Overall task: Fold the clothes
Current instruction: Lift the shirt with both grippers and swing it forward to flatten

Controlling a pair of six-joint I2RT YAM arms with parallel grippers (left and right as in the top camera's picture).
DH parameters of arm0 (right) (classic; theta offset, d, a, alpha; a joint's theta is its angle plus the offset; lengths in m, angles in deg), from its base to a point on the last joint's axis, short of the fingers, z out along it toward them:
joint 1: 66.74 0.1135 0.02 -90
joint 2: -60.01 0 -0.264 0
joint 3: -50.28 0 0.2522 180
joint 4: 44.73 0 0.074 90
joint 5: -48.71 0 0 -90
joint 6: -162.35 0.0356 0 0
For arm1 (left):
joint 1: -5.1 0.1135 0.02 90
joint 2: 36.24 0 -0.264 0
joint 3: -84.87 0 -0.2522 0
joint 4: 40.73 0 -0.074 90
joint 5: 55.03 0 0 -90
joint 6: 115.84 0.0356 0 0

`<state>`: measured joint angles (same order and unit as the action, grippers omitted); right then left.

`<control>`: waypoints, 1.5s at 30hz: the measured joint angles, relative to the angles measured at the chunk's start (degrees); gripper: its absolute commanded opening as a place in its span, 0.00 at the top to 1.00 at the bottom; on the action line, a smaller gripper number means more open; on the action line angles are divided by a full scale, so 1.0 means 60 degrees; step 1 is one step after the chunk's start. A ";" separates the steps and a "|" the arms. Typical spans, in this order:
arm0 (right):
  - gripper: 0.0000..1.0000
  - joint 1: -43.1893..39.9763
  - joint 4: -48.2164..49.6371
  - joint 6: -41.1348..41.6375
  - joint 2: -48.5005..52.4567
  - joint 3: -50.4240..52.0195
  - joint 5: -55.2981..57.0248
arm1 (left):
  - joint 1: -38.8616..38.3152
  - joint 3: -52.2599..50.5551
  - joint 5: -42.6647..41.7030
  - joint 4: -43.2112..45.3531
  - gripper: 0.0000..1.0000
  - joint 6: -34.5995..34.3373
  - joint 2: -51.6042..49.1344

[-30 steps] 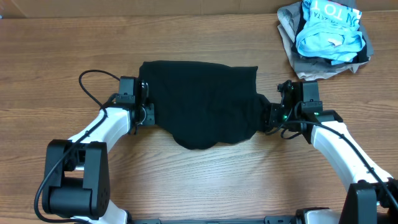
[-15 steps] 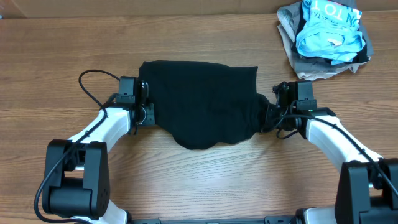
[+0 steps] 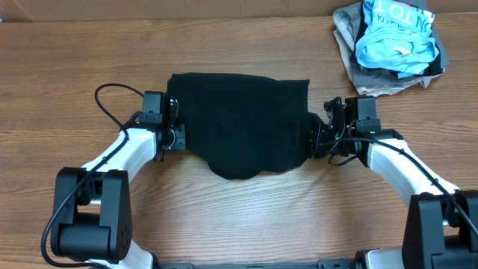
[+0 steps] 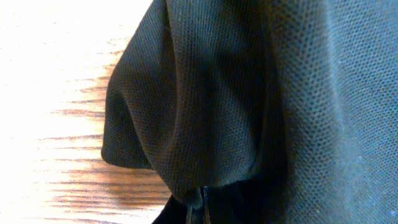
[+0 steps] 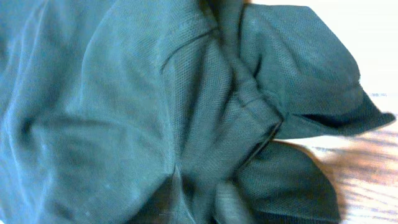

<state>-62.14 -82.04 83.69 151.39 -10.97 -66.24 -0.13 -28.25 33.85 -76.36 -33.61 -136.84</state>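
Observation:
A black shirt [image 3: 243, 123] lies spread on the wooden table, its lower edge rounded. My left gripper [image 3: 178, 137] is at its left edge. In the left wrist view the fingers [image 4: 198, 206] are shut on a bunched fold of the black fabric [image 4: 249, 93]. My right gripper [image 3: 317, 139] is at the shirt's right edge. In the right wrist view the black fabric [image 5: 155, 106] fills the frame and gathers in folds toward the jaws [image 5: 217, 202], which are mostly hidden by cloth and are still closing on it.
A pile of clothes [image 3: 392, 41], a light blue shirt on grey and black ones, lies at the back right corner. Bare wooden table [image 3: 246, 217] runs in front of the shirt. A black cable [image 3: 108, 101] loops beside the left arm.
My right gripper has moved a little to the left, pushing the shirt's right edge inward and bunching it. The left arm has not moved.

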 measured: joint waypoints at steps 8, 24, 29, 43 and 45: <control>0.96 -0.0022 -0.0244 0.0321 -0.0007 -0.0208 0.0022 | 0.0004 0.1563 0.0004 -0.2011 0.96 0.0007 0.0015; 0.96 -0.0838 -0.6237 -0.0113 -0.3213 -0.6918 0.0998 | 0.0004 0.9351 0.0004 -0.7289 0.96 0.0335 0.1825; 0.96 -0.1526 -0.6849 -0.0142 -0.4207 -0.7683 0.1224 | 0.0004 1.0411 0.0004 -0.7887 0.96 0.0339 0.2412; 0.96 -0.2146 -0.7912 -0.0171 -0.6732 -0.9092 0.1300 | 0.0004 1.1380 0.0426 -0.8331 0.96 0.0339 0.5366; 0.96 -0.2146 -0.8116 -0.0186 -0.6750 -0.9351 0.1300 | 0.0004 1.1406 0.0630 -0.8349 0.96 0.0335 0.5803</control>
<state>-75.01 -130.74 82.57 110.89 -67.07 -58.44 -0.11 40.19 37.63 -126.45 -31.60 -102.02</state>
